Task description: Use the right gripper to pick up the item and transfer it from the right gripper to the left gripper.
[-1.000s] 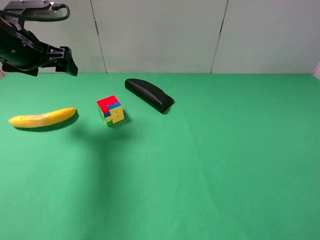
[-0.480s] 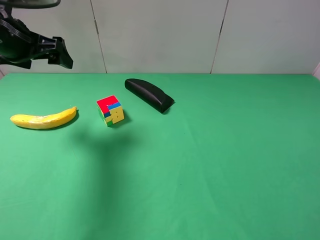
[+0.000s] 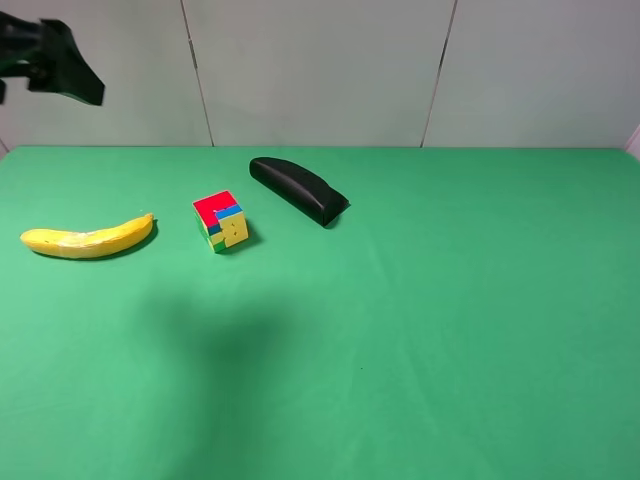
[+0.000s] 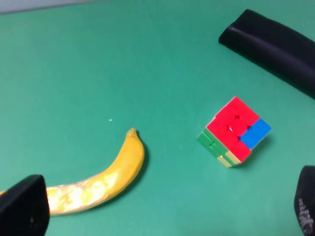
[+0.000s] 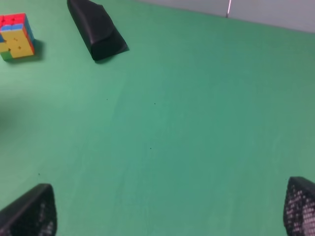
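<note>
Green table cloth [image 3: 420, 330] fills view, pale panelled wall [image 3: 320, 70] behind. Black case [image 3: 298, 189] lies toward back; puzzle cube [image 3: 221, 221] near it (red face up); banana [image 3: 87, 238] flat on cloth, far left, apart from cube. Left gripper [image 4: 167, 211] spread wide, holding nothing, above banana. Right gripper [image 5: 167, 209] likewise wide, empty.

Left tool [image 4: 162, 211] raised, spread wide, right tool [image 5: 170, 211] likewise
</note>
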Motion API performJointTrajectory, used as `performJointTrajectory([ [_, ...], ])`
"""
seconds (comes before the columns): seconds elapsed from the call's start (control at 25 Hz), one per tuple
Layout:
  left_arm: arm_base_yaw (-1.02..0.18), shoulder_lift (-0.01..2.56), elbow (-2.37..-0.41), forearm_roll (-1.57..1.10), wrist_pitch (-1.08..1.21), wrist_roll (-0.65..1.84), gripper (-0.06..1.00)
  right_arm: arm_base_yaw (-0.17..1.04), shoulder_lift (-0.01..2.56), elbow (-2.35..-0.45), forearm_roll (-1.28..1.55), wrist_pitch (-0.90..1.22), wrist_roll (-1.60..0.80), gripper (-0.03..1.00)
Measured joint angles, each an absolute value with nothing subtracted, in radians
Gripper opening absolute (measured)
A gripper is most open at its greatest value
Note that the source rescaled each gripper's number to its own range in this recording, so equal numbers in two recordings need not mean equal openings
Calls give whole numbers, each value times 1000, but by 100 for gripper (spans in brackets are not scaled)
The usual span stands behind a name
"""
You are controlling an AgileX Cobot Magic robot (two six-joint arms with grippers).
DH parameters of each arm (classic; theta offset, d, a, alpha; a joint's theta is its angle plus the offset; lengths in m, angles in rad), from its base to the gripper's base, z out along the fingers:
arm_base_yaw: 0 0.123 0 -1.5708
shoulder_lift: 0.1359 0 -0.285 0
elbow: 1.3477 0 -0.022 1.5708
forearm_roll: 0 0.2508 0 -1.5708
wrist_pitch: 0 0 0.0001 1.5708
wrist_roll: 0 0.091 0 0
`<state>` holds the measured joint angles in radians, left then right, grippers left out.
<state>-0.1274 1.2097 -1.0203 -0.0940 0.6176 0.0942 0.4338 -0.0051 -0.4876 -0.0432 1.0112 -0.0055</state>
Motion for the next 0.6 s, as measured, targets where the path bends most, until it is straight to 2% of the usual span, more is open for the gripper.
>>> performJointTrajectory([
  [0.44, -127, 854, -1019, 59, 968, -46, 100, 434, -5, -488, -43, 1011, -6, 100],
  [0.6, -127, 687, -954, 61, 1043, -49, 100, 434, -5, -488, -43, 1012, -6, 100],
])
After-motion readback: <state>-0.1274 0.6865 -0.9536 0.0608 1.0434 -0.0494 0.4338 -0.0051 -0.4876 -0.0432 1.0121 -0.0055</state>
